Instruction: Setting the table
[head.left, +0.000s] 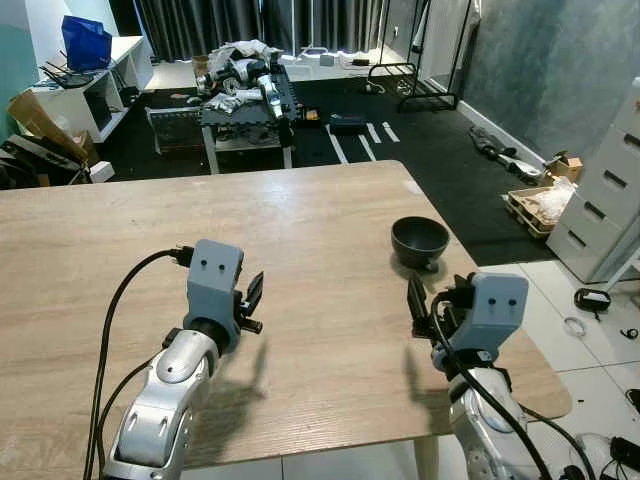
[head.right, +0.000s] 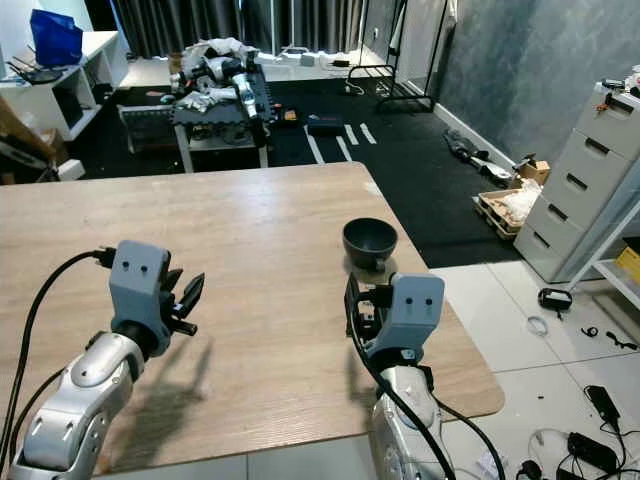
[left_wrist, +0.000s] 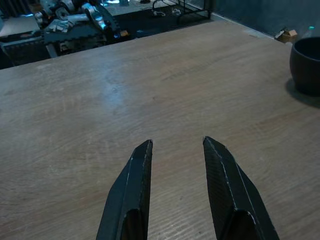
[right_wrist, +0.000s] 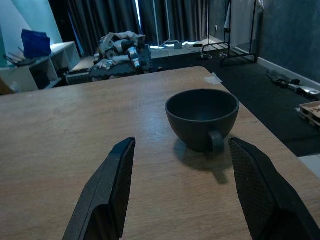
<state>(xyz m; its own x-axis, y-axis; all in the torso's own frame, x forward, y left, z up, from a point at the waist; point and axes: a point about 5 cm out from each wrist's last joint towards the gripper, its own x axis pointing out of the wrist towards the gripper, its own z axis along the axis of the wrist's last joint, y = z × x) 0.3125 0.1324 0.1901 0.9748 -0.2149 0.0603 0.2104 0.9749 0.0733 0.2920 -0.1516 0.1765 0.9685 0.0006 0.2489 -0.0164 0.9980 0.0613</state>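
My right gripper (right_wrist: 177, 187) hovered low over the table (head.left: 120, 230), fingers spread wide and empty. The dark cup (right_wrist: 202, 117) stood dead ahead at twelve o'clock, handle facing me, much nearer this arm. My left gripper (left_wrist: 175, 190) was parted, empty.

No legible text, label, brand, number or sign found in any view. The dark cup (right_wrist: 202, 118), the wooden counter (head.left: 300, 240) and the white drawer unit (head.right: 590, 180) at far right carry no readable markings; distant clutter is too small to read.
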